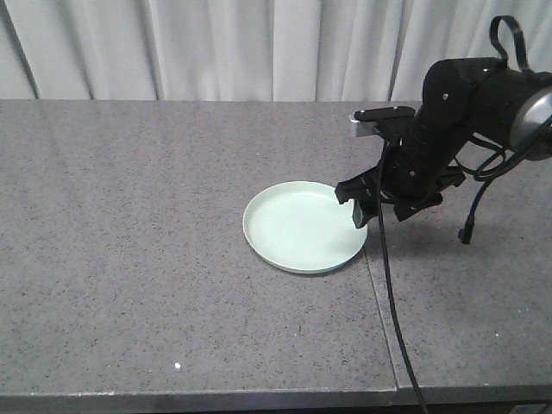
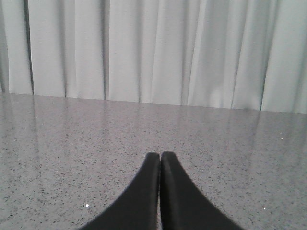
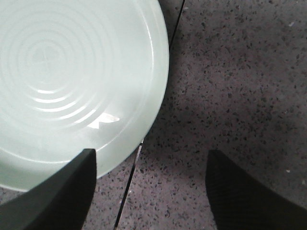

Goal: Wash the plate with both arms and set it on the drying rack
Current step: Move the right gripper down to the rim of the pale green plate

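My right jaws stand apart, straddling the rim of the plate (image 1: 297, 228) on the bench (image 1: 129, 216), my left jaws pressed together.

Soft even light, faint shadows; glare on plate (image 3: 72, 81)

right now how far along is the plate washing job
Done: nothing yet; the plate lies flat on the counter, ungripped. In hand: the right gripper, open, has the rim between its fingers; the left gripper is shut over the counter. Left: lifting, washing, racking.
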Tool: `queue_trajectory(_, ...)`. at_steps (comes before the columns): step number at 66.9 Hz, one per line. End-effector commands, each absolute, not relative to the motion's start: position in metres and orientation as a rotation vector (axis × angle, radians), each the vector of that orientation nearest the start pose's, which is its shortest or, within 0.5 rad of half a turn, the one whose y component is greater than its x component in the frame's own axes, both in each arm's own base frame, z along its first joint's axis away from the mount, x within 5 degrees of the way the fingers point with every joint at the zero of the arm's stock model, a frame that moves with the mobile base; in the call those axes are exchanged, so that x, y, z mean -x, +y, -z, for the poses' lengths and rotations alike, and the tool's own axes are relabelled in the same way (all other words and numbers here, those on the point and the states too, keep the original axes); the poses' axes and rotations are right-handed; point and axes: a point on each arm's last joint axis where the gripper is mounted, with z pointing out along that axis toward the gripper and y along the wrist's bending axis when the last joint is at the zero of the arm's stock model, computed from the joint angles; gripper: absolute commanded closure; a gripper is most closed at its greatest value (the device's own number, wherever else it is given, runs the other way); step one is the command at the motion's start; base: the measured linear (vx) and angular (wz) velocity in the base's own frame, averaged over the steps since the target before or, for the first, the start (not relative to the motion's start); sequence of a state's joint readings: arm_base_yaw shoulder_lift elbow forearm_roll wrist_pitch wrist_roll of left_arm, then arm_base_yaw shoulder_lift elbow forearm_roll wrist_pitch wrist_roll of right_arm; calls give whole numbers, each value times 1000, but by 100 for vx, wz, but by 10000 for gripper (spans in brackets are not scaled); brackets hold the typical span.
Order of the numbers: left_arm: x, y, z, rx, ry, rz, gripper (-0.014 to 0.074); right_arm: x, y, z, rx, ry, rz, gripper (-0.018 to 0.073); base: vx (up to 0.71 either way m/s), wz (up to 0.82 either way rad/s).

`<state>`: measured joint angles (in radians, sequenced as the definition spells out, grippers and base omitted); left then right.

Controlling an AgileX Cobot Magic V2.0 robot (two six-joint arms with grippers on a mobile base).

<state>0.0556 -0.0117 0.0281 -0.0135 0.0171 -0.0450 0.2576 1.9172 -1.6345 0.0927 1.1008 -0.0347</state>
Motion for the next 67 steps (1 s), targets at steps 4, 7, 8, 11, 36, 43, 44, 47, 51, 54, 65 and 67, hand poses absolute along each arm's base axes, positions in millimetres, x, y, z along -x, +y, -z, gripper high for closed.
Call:
queue_trajectory(4,-53,3,-220,79,1398,4,603,-401,112,-281,353,2748,-187,93,0,0)
queue_trajectory(7,-53,3,-220,79,1398,4,603,-404,114,-279,349,2747,-195,93,0,0)
queue_trajectory(8,-53,3,-220,79,1398,4,603,-404,114,-277,348,2749,-199,93,0,0)
queue_trajectory(11,-53,3,-220,79,1398,4,603,-407,115,-274,348,2753,-206,97,0,0)
queue_trajectory(36,-53,3,-220,79,1398,4,603,-422,119,-255,344,2758,-206,209,0,0)
queue_trajectory(43,-53,3,-220,79,1398,4,603,-423,119,-253,343,2754,-206,254,0,0)
queue_trajectory(44,-53,3,-220,79,1398,4,603,-424,120,-252,342,2753,-206,260,0,0)
queue_trajectory(47,-53,3,-220,79,1398,4,603,-424,120,-251,342,2753,-206,274,0,0)
queue_trajectory(51,-53,3,-220,79,1398,4,603,-424,120,-252,342,2749,-206,299,0,0)
queue_trajectory(54,-53,3,-220,79,1398,4,603,-424,120,-252,343,2749,-206,315,0,0)
queue_trajectory(65,-53,3,-220,79,1398,4,603,-426,120,-248,346,2750,-204,344,0,0)
queue_trajectory(67,-53,3,-220,79,1398,4,603,-427,120,-246,346,2755,-204,344,0,0)
